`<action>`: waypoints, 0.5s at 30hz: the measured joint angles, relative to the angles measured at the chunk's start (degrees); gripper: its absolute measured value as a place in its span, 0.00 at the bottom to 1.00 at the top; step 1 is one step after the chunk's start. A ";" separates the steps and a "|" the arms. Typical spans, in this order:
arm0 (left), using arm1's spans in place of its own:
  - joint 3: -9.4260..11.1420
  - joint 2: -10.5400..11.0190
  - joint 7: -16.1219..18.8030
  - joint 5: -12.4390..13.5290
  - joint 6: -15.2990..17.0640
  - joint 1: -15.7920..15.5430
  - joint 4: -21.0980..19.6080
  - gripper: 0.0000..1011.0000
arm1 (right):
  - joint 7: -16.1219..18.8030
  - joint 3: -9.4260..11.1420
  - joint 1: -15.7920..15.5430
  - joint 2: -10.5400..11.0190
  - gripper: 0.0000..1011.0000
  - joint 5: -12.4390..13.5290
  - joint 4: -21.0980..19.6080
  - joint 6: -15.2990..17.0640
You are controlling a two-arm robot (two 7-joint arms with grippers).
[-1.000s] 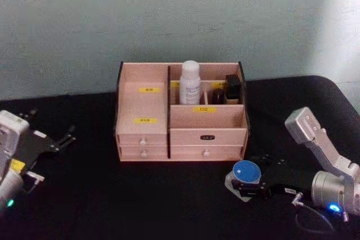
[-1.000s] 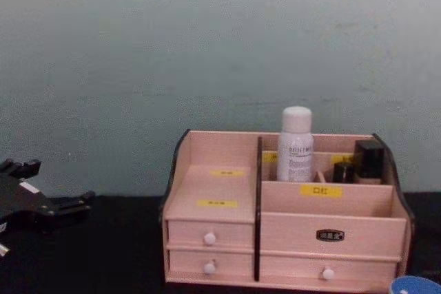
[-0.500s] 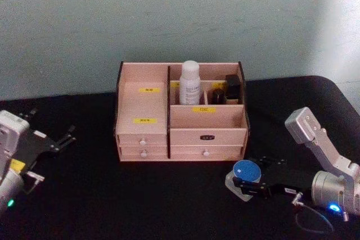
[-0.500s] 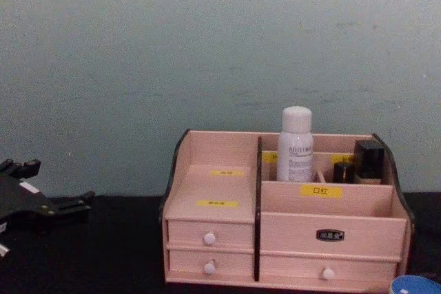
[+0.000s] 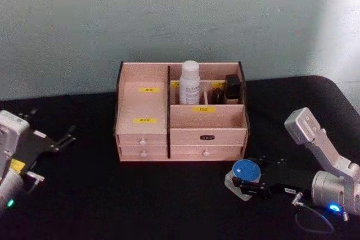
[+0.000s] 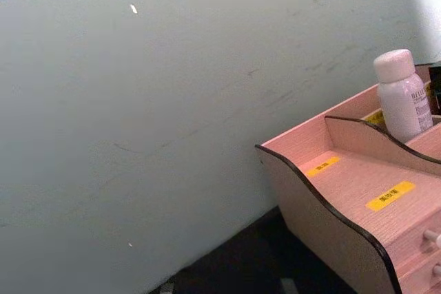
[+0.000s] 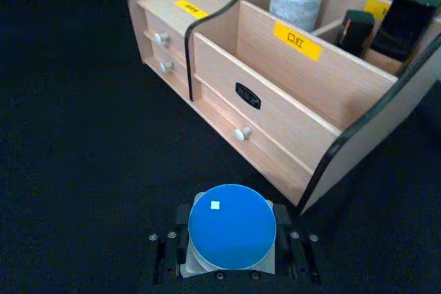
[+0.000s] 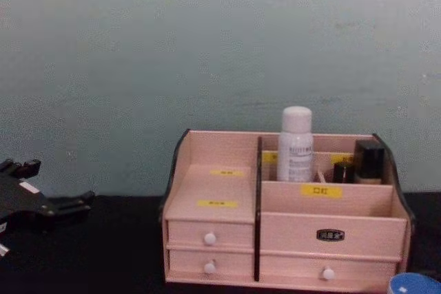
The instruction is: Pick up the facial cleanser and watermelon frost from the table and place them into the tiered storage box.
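Looking from the far left of the scene, I have the left gripper parked low over the black table, well apart from everything else. Its two dark fingers are spread wide with nothing between them, and the chest view shows them the same way.

At the middle of the table, close to the far wall, stands the tiered storage box. Its left side is a pair of stepped shelves with yellow labels over two small white-knobbed drawers. A black divider separates them from the right side, where open compartments sit above one wider drawer.

The facial cleanser is upright in the far compartment, just right of that divider, with its white cap above the box's rim. I see it there from the chest and from the left wrist as well. Further right in the same far row stand the small black bottles.

The watermelon frost is on the near side of the box, just off its right front corner and not touching it. The right gripper reaches in from the right, its claw closed around the jar. From the right wrist view, the blue lid faces up with a finger pressed to each side of the body. I cannot tell whether the jar rests on the table or is raised off it.
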 joint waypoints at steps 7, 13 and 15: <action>0.00 0.00 0.00 0.00 0.00 0.00 0.00 0.99 | 1.44 0.00 0.11 0.47 0.70 0.60 -0.96 -1.07; 0.00 0.00 0.00 0.00 0.00 0.00 0.00 0.99 | 2.52 -0.26 1.04 0.39 0.70 1.36 -1.66 -1.97; 0.00 0.00 0.00 0.00 0.00 0.00 0.00 0.99 | 2.99 -0.58 1.74 0.16 0.70 1.63 -1.86 -2.45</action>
